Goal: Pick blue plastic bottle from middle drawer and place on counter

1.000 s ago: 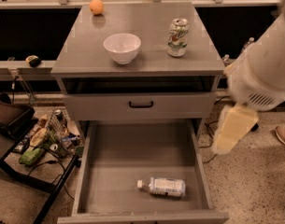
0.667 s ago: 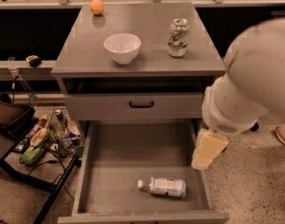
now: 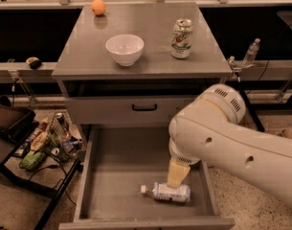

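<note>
Grey middle drawer: clear plastic bottle near front wall; claw just above, perhaps touching, grip unclear

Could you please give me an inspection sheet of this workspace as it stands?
Surface: broad grey metal counter, bearing three items, not the bottle.
Job's things: small blue plastic bottle with white cap lies sideways on the floor of the open grey metal middle drawer.
Clutter: round orange object, white bowl, green-and-white soda can on the counter.
Gripper: cream gripper low in the drawer, just above the bottle.
Cables: seemingly a dark cable on the floor, left.
Surroundings: heap of mixed items at left; a clear bottle on the right ledge.
</note>
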`<act>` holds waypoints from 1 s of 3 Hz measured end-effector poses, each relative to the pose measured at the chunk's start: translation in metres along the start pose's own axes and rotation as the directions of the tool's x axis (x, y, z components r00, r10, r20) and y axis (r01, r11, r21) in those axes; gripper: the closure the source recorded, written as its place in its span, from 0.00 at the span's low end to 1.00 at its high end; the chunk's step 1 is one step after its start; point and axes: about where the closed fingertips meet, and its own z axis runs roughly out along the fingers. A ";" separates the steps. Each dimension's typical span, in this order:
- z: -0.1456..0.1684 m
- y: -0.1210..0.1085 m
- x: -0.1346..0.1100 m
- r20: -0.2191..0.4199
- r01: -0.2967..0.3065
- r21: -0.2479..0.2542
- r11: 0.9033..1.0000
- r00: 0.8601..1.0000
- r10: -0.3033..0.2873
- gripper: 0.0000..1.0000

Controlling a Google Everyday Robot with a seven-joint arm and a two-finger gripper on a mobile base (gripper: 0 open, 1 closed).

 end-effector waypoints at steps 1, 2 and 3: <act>0.046 0.014 -0.010 -0.006 -0.005 -0.044 0.999 1.000 0.004 0.00; 0.046 0.014 -0.010 -0.006 -0.005 -0.044 0.999 1.000 0.004 0.00; 0.094 0.053 -0.043 0.064 0.045 -0.139 0.989 0.997 -0.037 0.00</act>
